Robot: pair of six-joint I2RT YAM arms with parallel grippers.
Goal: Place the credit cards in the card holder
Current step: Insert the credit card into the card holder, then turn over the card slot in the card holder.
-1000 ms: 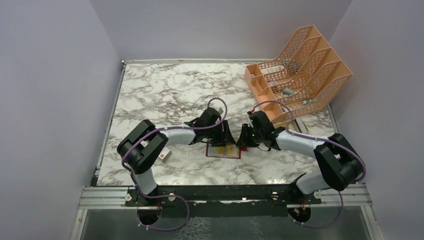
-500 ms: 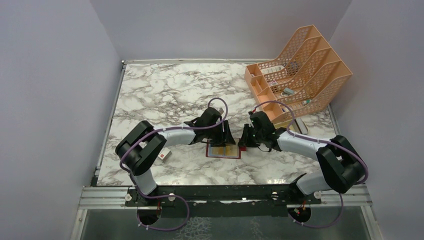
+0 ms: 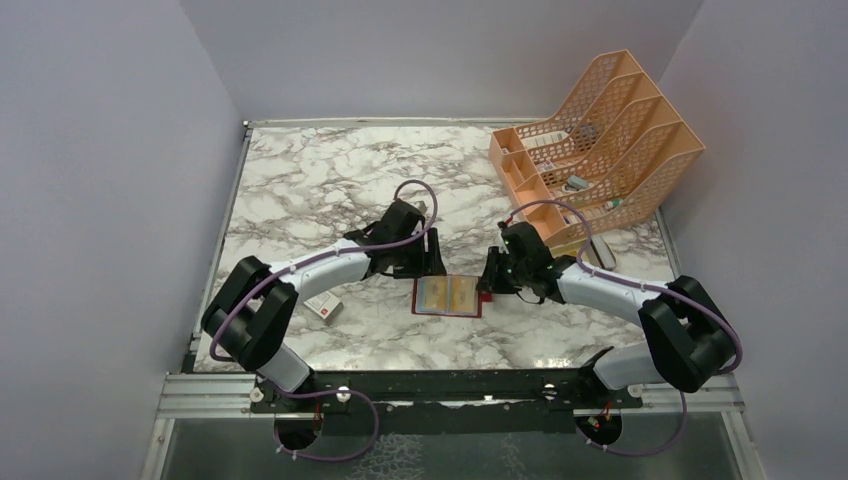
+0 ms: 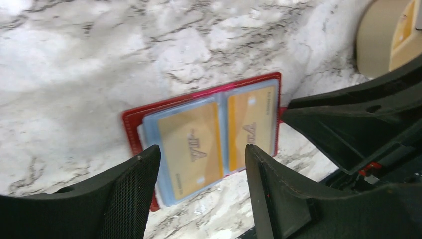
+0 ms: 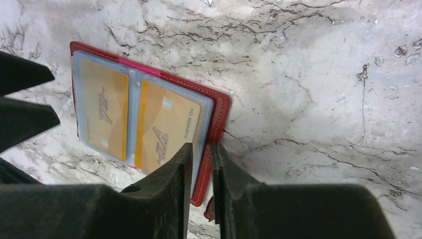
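The dark red card holder [image 3: 447,297] lies open and flat on the marble table. Two gold credit cards [image 4: 191,144] [image 4: 251,124] sit in its clear inner sleeves, side by side. They also show in the right wrist view [image 5: 104,114] [image 5: 164,132]. No separate blue card shows. My left gripper [image 3: 428,258] is open and empty, just left of and behind the holder; in its wrist view [image 4: 201,149] the holder [image 4: 134,124] lies beyond the fingertips. My right gripper [image 3: 489,281] [image 5: 201,149] is nearly shut, its fingertips over the holder's right edge [image 5: 219,112], not gripping it.
An orange mesh file rack [image 3: 600,130] stands at the back right. A small white box with a red mark [image 3: 326,308] lies near the left arm. A beige tray [image 4: 383,40] shows beyond the right arm in the left wrist view.
My left gripper has drawn back from over the card holder toward the left and rear, uncovering both cards. The right gripper has stayed at the holder's right edge.
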